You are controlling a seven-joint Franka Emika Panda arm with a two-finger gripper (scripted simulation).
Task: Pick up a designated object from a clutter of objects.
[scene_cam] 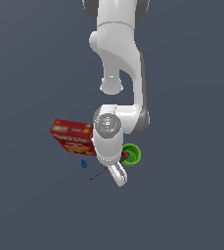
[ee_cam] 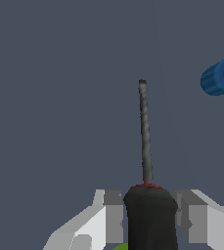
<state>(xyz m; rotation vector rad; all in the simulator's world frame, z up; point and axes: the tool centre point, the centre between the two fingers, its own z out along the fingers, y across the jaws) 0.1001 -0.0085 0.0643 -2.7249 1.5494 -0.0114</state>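
Thin-shafted screwdriver [ee_cam: 145, 146] (black handle) between claw [ee_cam: 150, 217] fingers.

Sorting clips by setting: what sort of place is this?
Likely a simulated test scene, not a real room: a flat, featureless grey floor, a smooth white robot arm, and flat-shaded clutter such as the red cracker box.

screwdriver [scene_cam: 100, 173]: 1 | cracker box [scene_cam: 72, 136]: 1 | green cup [scene_cam: 132, 155]: 1 | blue object [scene_cam: 84, 164]: 1
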